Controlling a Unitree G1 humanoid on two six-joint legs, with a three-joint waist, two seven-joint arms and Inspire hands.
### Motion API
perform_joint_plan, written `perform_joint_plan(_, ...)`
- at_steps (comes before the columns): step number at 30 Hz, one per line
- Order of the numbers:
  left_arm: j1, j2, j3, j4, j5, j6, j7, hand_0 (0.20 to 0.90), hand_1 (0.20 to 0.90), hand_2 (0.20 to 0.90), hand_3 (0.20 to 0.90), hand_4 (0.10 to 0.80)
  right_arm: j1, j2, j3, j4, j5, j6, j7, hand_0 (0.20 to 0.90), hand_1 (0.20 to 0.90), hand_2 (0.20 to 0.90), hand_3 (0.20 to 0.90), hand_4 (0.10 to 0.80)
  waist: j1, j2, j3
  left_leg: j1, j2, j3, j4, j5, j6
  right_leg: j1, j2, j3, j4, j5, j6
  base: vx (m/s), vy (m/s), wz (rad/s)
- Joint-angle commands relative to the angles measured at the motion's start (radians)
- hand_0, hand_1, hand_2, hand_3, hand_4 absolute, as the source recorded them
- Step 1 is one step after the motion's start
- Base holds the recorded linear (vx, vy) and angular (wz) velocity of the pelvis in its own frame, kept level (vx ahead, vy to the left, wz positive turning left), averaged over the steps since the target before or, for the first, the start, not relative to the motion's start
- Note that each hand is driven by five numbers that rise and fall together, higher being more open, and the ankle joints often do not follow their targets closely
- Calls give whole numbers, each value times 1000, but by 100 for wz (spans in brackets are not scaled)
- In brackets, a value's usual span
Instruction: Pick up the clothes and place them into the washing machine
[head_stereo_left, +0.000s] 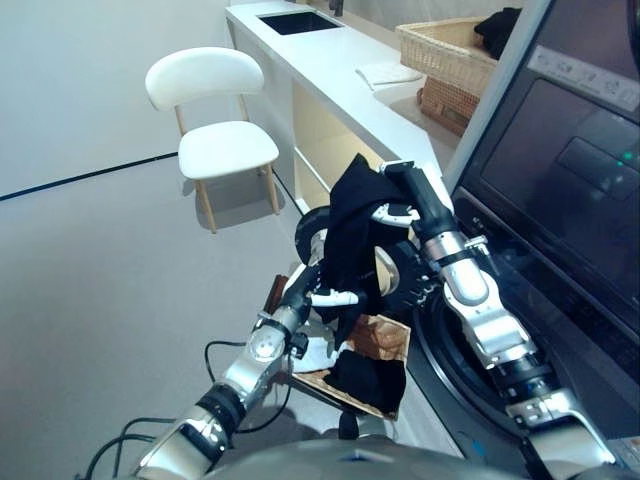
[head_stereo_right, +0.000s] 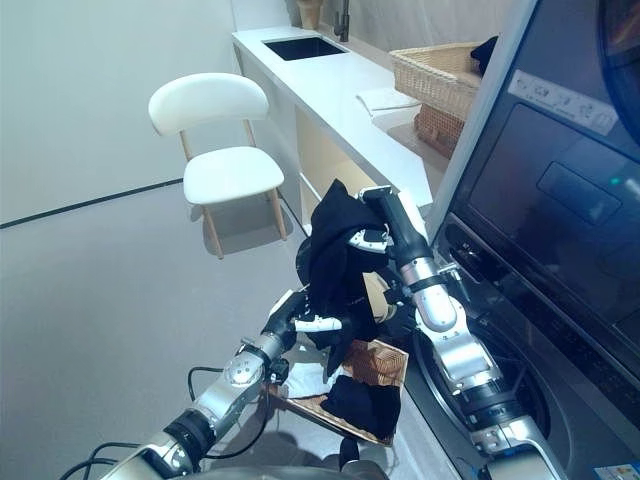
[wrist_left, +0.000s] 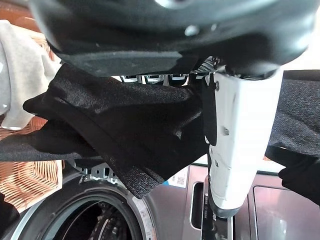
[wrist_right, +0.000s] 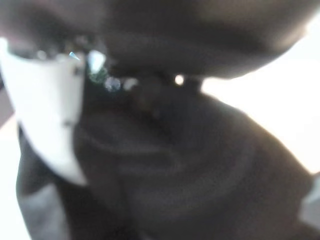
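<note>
We've got a black garment (head_stereo_left: 352, 235) held up in the air by the right hand, just left of the washing machine (head_stereo_left: 560, 250). The right robot hand (head_stereo_left: 408, 200) clamps its top end, and the left robot hand (head_stereo_left: 318, 292) is open beside it lower down. More dark clothes sit in the wicker basket (head_stereo_left: 385, 345) right below it.

Matt black cloth garment (head_stereo_left: 352, 232), woven wicker basket (head_stereo_left: 445, 50), glossy dark washing machine (head_stereo_left: 560, 190), smooth white chair (head_stereo_left: 215, 110).
</note>
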Motion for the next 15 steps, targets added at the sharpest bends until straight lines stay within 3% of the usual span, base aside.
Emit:
perform_joint_plan(1, -151, -91, -28, 54, -29, -79, 4, 900, 900, 900, 900, 800, -102, 24, -69, -60, 59, -82, -49, 200, 200, 200, 200, 300, 18, -19, -114, -1, 9, -12, -7, -1, -62, 65, 7, -12, 60, -124, 48, 0, 0, 0)
perform_joint_plan(9, -210, -157, -77, 110, -55, -68, 12, 900, 900, 900, 900, 800, -140, 44, -25, -37, 90, -82, -54, 200, 200, 200, 200, 300, 3, -23, -117, -1, 12, -7, -7, 0, -64, 60, 9, -8, 64, -120, 47, -15, -5, -2)
perform_joint_plan(15, -236, -171, -101, 105, -67, -66, 12, 900, 900, 900, 900, 800, -143, 47, -9, -49, 100, -82, -51, 200, 200, 200, 200, 300, -7, -26, -115, 1, 13, 0, -7, -2, -61, 54, 11, 3, 65, -117, 47, -11, -5, -6)
